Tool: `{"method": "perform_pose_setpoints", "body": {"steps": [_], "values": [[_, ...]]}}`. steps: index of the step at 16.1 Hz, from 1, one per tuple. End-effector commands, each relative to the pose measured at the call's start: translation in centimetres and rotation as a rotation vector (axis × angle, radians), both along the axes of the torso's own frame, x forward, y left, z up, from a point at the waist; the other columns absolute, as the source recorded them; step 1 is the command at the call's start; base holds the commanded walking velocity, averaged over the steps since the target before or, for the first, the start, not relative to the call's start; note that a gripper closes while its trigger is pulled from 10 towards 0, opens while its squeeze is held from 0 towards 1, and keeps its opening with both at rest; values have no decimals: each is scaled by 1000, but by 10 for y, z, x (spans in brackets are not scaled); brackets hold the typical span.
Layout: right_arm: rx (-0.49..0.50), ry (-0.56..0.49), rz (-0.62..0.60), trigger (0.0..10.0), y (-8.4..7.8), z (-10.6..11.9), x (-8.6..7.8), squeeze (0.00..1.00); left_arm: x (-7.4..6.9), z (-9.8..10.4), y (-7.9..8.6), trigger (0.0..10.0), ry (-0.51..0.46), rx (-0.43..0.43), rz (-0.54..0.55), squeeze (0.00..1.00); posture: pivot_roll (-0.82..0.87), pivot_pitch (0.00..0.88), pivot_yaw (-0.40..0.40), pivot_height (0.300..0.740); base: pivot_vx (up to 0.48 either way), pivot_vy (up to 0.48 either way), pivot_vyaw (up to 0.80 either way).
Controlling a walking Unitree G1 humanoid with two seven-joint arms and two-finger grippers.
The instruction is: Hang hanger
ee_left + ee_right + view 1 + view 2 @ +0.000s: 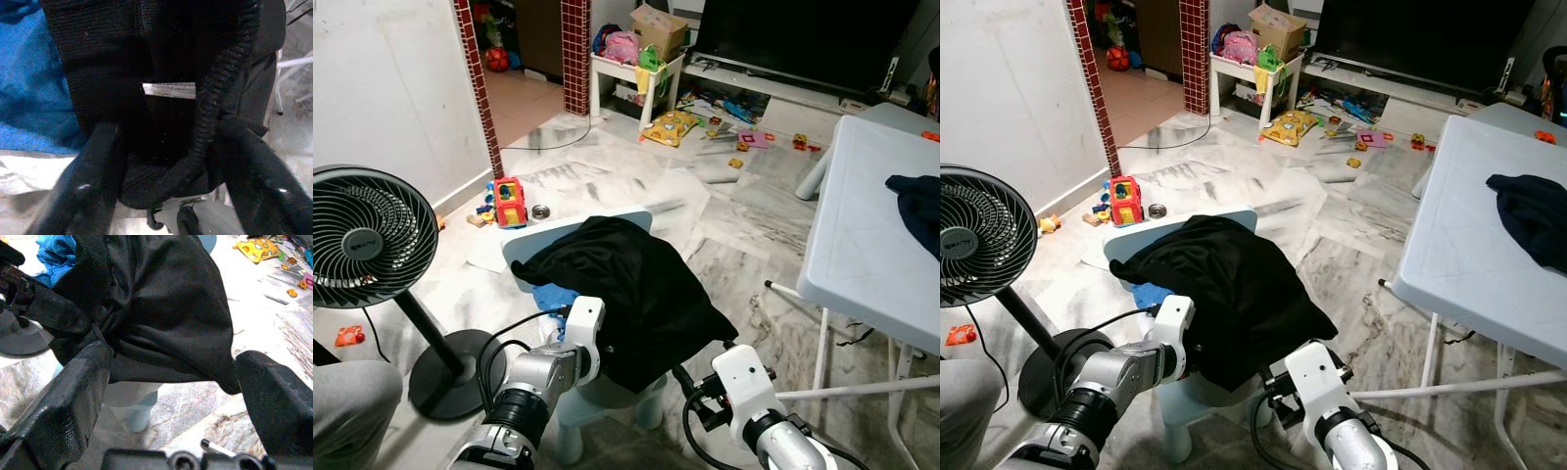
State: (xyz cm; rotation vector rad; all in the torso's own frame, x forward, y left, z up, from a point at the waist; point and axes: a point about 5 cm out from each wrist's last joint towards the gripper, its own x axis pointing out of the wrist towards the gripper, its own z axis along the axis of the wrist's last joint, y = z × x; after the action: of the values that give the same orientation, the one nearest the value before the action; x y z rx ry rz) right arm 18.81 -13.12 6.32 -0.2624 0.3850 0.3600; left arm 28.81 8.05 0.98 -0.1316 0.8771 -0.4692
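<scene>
A black garment (626, 284) lies draped over a small pale blue chair (597, 227), with a blue cloth (553, 296) under its left edge. My left gripper (166, 132) is open at the garment's near left edge, and its fingers straddle the ribbed collar (205, 122) below a white label (168, 90). From the head, the cloth hides those fingers beyond the left wrist (582, 333). My right gripper (173, 357) is open and wide, low at the garment's near right hem, touching it.
A black standing fan (362, 235) is close on the left, its base by the chair. A white folding table (871, 225) with a dark blue garment (920, 206) stands on the right. Toys (509, 201) litter the marble floor beyond.
</scene>
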Motion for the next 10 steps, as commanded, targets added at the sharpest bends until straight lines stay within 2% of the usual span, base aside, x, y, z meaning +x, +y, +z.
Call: {"method": "perform_pose_setpoints", "body": {"steps": [1,10], "values": [[-8,-17,-9,10000,-3,4,1,0,3,1,-1,0,-10,13,-16,0,-10,0,-55,740,0,0,0],[-10,-16,-6,10000,-4,2,4,0,7,1,-2,0,-70,16,-45,0,-6,0,-57,740,0,0,0]]}}
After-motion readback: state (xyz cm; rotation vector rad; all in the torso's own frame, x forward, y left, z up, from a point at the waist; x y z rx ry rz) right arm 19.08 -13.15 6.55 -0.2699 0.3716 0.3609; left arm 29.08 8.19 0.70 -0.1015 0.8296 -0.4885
